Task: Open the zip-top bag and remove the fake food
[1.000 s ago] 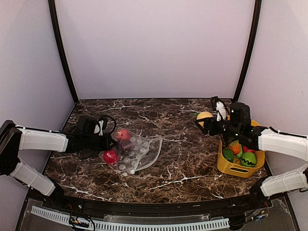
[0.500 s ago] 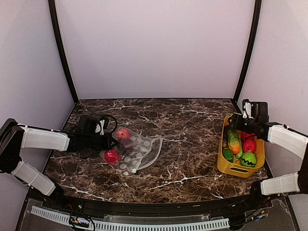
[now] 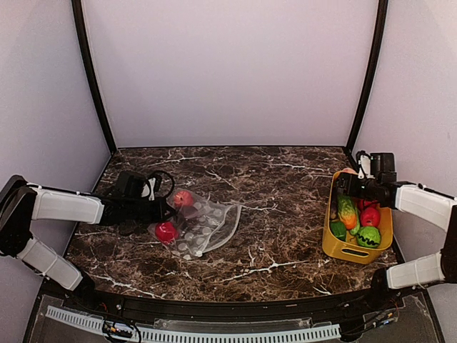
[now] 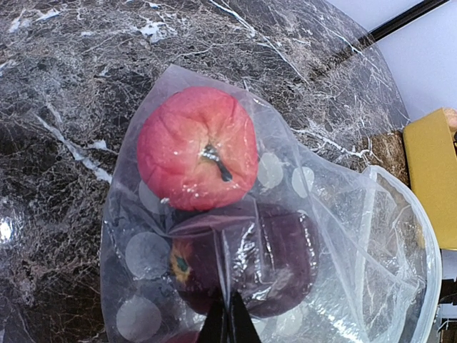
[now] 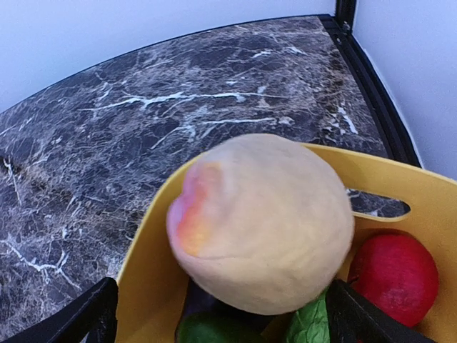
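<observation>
Marble counter point(image 3: 271, 243): dark, white-veined.
Zip-top bag point(image 3: 214, 227): flat at 8 o'clock, mouth agape toward 3.
Yellow bin point(image 3: 343, 251): at 3 o'clock.
Left end effector point(image 4: 228, 325): pinched shut on bag film.
Right end effector point(image 5: 225, 304): spread wide over bin, peach fruit point(image 5: 260, 221) between fingers.
Red fruit point(image 4: 196, 146), maroon fruit point(image 4: 264, 261): inside bag, touching.

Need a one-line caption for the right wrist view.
Right gripper open over the yellow bin, a peach-coloured toy fruit filling the centre, red fruit and greens inside.
</observation>
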You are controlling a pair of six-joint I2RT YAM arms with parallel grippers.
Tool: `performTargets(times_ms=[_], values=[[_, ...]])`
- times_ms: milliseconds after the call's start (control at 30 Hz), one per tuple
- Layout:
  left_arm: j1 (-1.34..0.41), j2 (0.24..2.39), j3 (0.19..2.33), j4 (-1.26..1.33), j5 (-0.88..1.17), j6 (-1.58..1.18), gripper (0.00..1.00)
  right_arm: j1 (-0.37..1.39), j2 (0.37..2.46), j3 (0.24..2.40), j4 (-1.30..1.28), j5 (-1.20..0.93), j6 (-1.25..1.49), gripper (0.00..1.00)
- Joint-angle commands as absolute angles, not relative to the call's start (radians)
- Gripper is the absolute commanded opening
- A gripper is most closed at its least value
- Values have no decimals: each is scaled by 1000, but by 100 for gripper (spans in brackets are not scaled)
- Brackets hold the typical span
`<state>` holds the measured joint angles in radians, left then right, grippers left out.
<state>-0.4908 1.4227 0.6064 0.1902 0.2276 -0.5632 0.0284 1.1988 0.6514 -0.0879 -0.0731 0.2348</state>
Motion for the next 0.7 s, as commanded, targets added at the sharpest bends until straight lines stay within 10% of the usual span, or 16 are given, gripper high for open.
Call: performTargets(times_ms=[0,667], values=[[-484,1425,624,176,236,-567,1,115,1144,711,-91,-103,160,99],[-485,1424,622,188,261,-585,1,712,1352,597,314,-300,67,76]])
